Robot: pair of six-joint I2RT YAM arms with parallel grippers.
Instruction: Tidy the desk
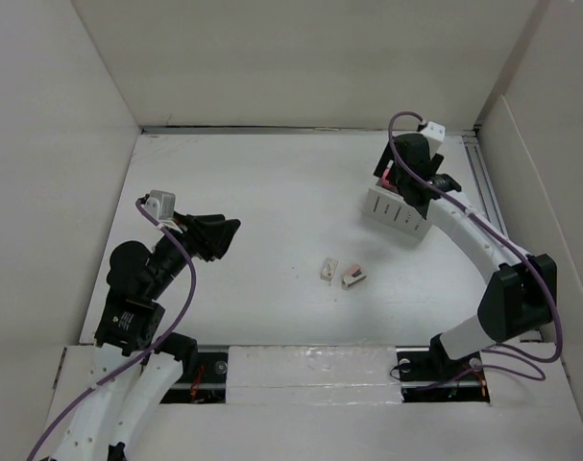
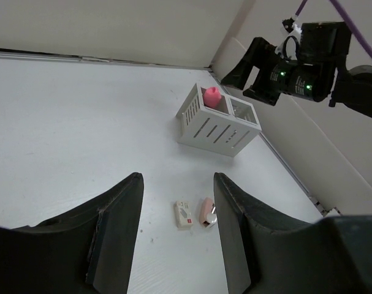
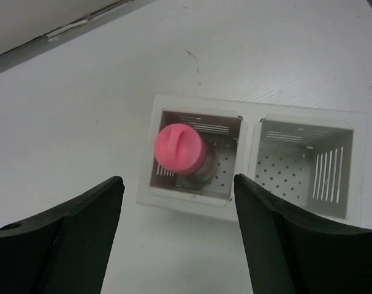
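Observation:
The desk point(image 1: 272, 192) is a large white tabletop. On it, a small white card-like piece point(image 1: 328, 269) and a pink-and-white piece point(image 1: 353, 277) lie side by side near the middle; both show in the left wrist view point(image 2: 184, 215) point(image 2: 207, 211). My left gripper point(image 1: 228, 238) is open and empty, to their left, and they lie ahead between its fingers point(image 2: 178, 179). My right gripper point(image 1: 407, 189) hovers open and empty point(image 3: 178, 184) over a white two-compartment box point(image 1: 395, 215). A pink-capped bottle point(image 3: 180, 147) stands in the box's left compartment; the other compartment point(image 3: 302, 162) is empty.
White walls enclose the desk on the left, back and right. A metal rail point(image 1: 483, 182) runs along the right edge, close behind the box. The right arm point(image 2: 296, 67) shows above the box point(image 2: 216, 122) in the left wrist view.

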